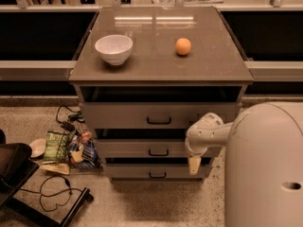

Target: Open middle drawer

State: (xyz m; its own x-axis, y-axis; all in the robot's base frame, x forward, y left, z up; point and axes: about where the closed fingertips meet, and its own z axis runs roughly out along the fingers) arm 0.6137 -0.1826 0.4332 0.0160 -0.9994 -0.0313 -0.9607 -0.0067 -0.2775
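Note:
The grey cabinet (161, 65) has three drawers stacked on its front. The middle drawer (128, 148) carries a small black bar handle (158, 152) at its centre, and a dark gap shows above its front. My gripper (194, 165) hangs at the end of the white arm (204, 130), pointing down in front of the right end of the middle and bottom drawers. It is to the right of the middle handle and apart from it.
A white bowl (114, 48) and an orange (183, 46) sit on the cabinet top. The top drawer (118, 115) and bottom drawer (128, 170) have like handles. Snack bags (66, 148), cables and a black stand (28, 183) lie on the floor at left. My white body (265, 164) fills the right.

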